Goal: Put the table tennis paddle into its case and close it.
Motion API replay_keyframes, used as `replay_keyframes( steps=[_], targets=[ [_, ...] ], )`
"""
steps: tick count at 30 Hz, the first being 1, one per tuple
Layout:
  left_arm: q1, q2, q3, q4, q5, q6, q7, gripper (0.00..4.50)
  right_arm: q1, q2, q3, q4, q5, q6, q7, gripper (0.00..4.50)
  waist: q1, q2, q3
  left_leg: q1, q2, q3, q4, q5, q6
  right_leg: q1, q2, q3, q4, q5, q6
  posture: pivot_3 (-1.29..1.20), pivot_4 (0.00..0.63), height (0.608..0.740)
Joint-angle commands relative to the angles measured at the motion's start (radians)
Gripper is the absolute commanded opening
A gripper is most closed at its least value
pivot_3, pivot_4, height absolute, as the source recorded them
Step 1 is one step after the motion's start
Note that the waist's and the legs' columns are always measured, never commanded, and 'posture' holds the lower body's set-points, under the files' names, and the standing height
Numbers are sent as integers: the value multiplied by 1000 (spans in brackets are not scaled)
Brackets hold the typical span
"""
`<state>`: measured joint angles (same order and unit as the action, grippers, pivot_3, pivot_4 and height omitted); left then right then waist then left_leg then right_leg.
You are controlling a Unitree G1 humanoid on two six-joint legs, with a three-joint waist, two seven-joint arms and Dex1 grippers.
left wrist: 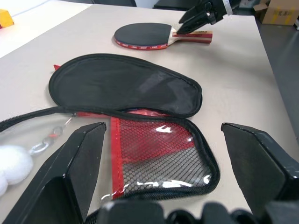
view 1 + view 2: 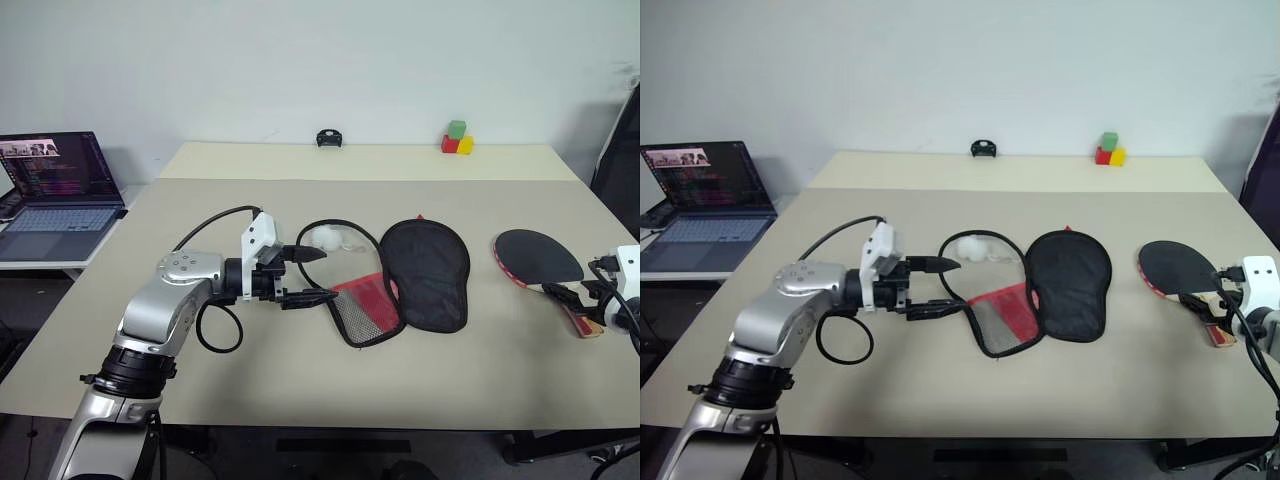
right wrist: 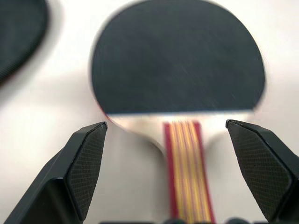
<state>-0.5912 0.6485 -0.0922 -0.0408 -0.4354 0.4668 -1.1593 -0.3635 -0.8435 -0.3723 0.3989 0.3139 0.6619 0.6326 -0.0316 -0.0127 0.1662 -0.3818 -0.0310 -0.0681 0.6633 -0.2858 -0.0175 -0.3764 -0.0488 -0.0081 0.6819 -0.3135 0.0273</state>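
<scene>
Risk sits at three o'clock: your right gripper (image 3: 166, 175), spread wide and empty, straddles the table tennis paddle (image 2: 540, 259) handle, and closing off-centre could skid it off the table (image 2: 300, 380) edge. Your left gripper (image 2: 300, 275), also wide and empty, hovers just beside the case (image 2: 425, 275) lying unzipped at centre, and could drag it.

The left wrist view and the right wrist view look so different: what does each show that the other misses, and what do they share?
Left wrist view alone: the case lying open, its red mesh pocket, the white pom-pom, and the right end effector over the paddle's handle. Right wrist view alone: the handle's red and yellow stripes close up, between that end effector's open fingers. Shared: the table tennis paddle flat on the table, outside the case.
</scene>
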Motion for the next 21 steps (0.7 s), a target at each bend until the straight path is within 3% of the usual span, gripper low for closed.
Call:
replay_keyframes(
  steps=[1,13,16,21],
  targets=[
    [-29,-4,5,2,5,-23,-11,4333,-26,-26,-10,68,-15,-41,3,4467,1,0,0,0,0,0,0,0,0,1,0,0,0,0,0,0,150,740],
    [-30,-10,2,13,18,-36,-15,4333,-151,-5,67,318,-77,-129,11,4467,0,0,0,1,0,0,1,0,0,2,0,0,-1,0,0,0,150,740],
    [-22,-3,7,12,21,-39,-14,4333,-168,-5,97,346,-104,-146,11,3869,-1,0,0,2,0,0,1,0,0,2,0,0,-1,0,0,0,150,740],
    [-8,17,22,15,25,-45,-14,4333,-147,-15,142,346,-145,-181,35,2201,-1,-1,-1,3,0,0,1,0,0,4,0,0,0,0,0,0,150,740]
  ],
)
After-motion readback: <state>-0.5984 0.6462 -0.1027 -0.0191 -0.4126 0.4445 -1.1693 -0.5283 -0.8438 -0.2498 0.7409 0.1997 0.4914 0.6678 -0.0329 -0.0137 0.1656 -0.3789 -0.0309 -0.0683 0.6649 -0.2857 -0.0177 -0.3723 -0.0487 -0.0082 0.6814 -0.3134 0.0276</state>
